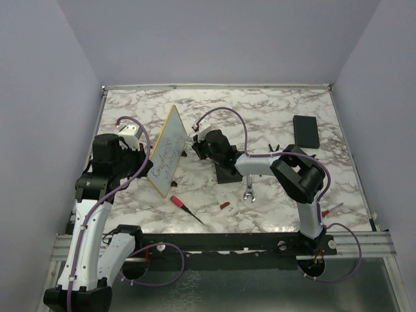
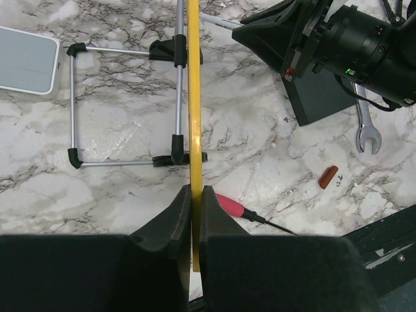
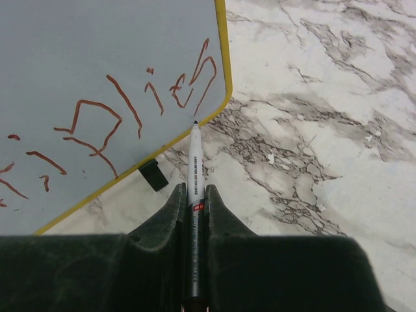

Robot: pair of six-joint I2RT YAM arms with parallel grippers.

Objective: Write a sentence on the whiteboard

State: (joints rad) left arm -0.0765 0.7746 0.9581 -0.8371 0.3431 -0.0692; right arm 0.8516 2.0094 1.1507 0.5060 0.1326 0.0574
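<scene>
Left wrist view: pinching whiteboard (image 2: 193,97) edge in left jaws; gripping marker (image 3: 194,162) in right jaws near whiteboard corner. Likely light, stiff, slippery; best held by edge.

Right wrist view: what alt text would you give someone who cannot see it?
The right gripper pinches a white marker, its tip at a rounded corner of a yellow-framed whiteboard. Reddish-brown handwriting crosses the board's pale grey face, and the marble table lies beyond.
</scene>
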